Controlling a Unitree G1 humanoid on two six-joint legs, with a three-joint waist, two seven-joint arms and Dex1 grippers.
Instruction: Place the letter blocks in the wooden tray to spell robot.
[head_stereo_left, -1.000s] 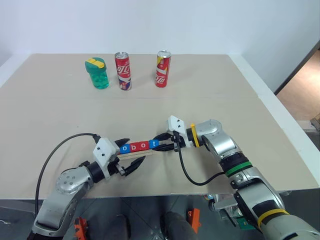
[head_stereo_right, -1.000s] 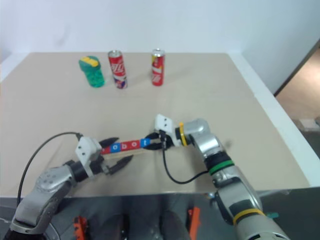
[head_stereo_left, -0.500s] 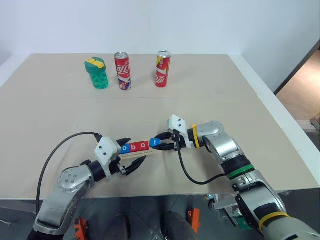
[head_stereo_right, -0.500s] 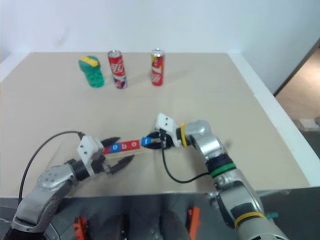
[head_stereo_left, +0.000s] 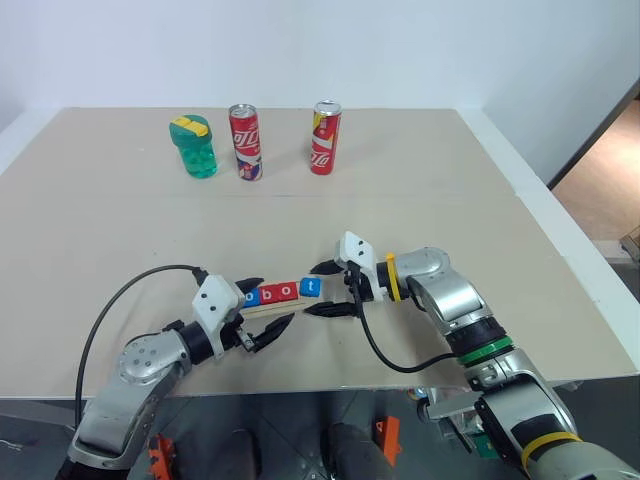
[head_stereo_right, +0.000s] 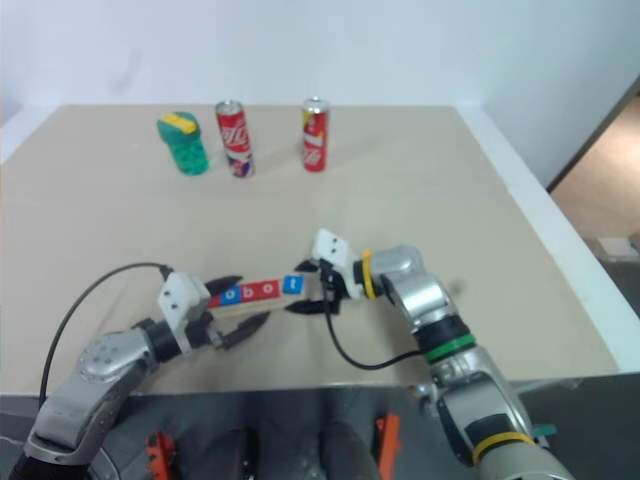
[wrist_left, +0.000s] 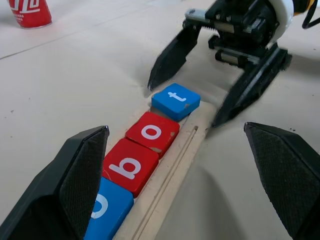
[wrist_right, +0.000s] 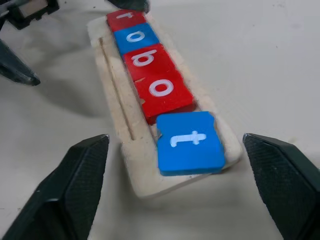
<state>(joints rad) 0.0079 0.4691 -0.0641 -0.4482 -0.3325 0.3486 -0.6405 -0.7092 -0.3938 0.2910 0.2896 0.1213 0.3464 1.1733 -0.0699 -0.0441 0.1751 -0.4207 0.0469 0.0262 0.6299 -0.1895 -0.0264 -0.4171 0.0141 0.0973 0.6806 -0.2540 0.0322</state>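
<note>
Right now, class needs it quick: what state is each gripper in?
Left gripper: open, holding nothing, fingers either side of the tray.
Right gripper: open, holding nothing, at the t block.

The wooden tray (wrist_right: 131, 165) lies near the front edge of the counter (head_stereo_left: 420, 190), running left to right. On it the letter blocks (wrist_right: 150, 82) sit in a row reading r, o, b, o, t from left to right, the first four touching, the t a little apart; the t block (wrist_right: 190, 142) lies at the tray's right end, turned slightly askew. The left end effector (head_stereo_left: 263, 307) straddles the tray's left end. The right end effector (head_stereo_left: 322, 289) stands just beside the right end, one finger behind the t block and one in front, both apart from it. Far behind, three containers stand in a row: a jar (head_stereo_left: 194, 147) at left, a can (head_stereo_left: 245, 142) in the middle, another can (head_stereo_left: 325, 138) at right.
</note>
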